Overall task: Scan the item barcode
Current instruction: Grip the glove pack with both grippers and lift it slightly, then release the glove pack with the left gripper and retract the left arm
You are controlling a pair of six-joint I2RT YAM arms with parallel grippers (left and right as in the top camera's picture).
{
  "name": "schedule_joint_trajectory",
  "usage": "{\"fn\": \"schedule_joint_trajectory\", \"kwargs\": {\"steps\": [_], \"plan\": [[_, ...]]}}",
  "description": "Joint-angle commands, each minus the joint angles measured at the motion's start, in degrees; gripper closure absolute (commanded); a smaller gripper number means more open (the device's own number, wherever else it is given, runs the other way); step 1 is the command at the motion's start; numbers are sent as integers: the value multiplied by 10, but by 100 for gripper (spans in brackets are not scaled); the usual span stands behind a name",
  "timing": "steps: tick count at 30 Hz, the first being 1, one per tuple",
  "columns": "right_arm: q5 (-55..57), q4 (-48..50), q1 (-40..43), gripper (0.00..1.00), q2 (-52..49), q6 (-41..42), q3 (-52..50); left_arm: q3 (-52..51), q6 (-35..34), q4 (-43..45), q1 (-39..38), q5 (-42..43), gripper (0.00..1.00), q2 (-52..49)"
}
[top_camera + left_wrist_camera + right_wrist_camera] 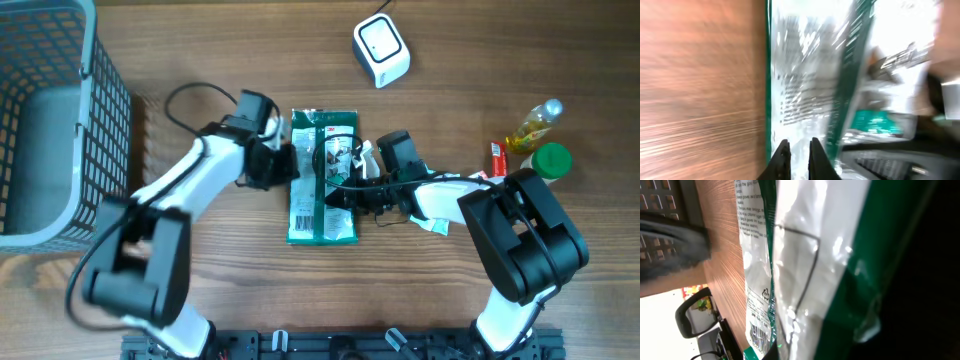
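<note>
- Overhead view: the surface is a brown wooden table. A grey wire basket stands at the upper left of the frame and a white scanner lies at the top, right of the middle.
- The green and white packet lies flat in the centre of the frame, its long side running top to bottom.
- The left gripper is over the packet at its left edge, and the right gripper is over its right part.
- At the right edge of the frame stand a bottle of yellow liquid, a green lid and a small red item, well apart from the packet.
- Left wrist view: the picture is blurred. The two fingers are at the bottom, very narrow, just over the shiny left edge of the packet, beside the bare wood.
- Right wrist view: the packet fills the middle of the frame, very close to the camera, and hides the fingers. The pincer is closed on the packet's film. A barcode shows at the lower left, on the white part.
</note>
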State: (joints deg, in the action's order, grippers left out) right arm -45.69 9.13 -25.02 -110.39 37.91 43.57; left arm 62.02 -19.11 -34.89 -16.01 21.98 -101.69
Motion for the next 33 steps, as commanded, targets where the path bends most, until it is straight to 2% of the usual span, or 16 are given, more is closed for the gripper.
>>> {"fn": "schedule_joint_trajectory", "kwargs": {"steps": [1,3,5,6,7,8,9,10,13,33], "plan": [[40,1,1,96,-18,-5,-9,20,11,4,31,-31,94,73],[46,1,1,96,-18,-6,-9,20,11,3,46,-63,93,85],[52,2,1,96,-18,-7,-9,20,7,1,58,-90,81,88],[52,3,1,96,-18,-7,-9,20,7,-1,63,-100,67,88],[52,3,1,96,-18,-7,-9,19,7,-3,68,-113,46,88],[52,3,1,96,-18,-7,-9,19,7,-6,73,-131,31,88],[52,3,1,96,-18,-7,-9,19,7,-8,77,-150,22,88],[53,3,1,96,-18,-7,-9,19,7,-8,82,-167,2,88],[54,4,1,96,-18,-7,-9,19,7,-7,94,-206,0,87],[58,7,1,96,-18,-7,-9,19,7,-7,98,-203,0,87]]}}
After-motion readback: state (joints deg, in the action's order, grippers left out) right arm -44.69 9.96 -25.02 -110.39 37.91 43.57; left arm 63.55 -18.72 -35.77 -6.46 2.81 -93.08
